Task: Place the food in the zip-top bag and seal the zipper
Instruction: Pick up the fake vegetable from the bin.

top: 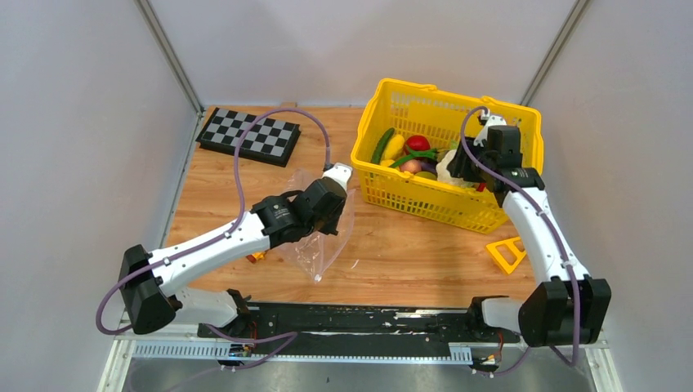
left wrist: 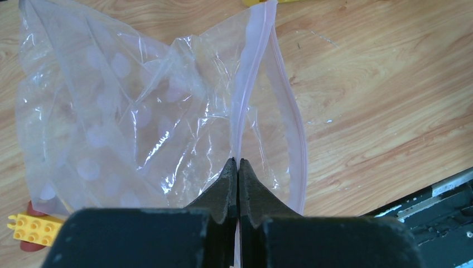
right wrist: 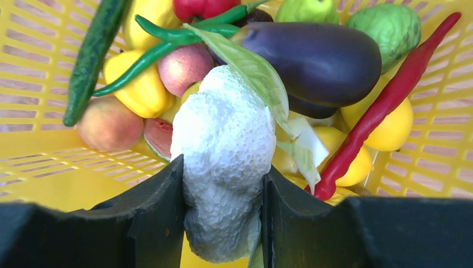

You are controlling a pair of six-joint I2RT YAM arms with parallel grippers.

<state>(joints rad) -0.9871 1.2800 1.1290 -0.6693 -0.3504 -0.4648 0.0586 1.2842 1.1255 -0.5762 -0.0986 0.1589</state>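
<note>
The zip-top bag (left wrist: 122, 123) hangs crumpled over the wooden table (top: 409, 253), left of the yellow basket (top: 425, 200), and its pink zipper (left wrist: 254, 67) runs lengthwise straight away from the left gripper (left wrist: 238, 164), whose jaws are pinched tight on that strip, the two lips parted beyond. Over in the basket, the right gripper (right wrist: 223, 167) clamps a toy cauliflower (right wrist: 223, 123) on both sides, leaf end pointing away toward the eggplant (right wrist: 312, 56), which lies crosswise; the red chili (right wrist: 385, 100) slants beside it.
</note>
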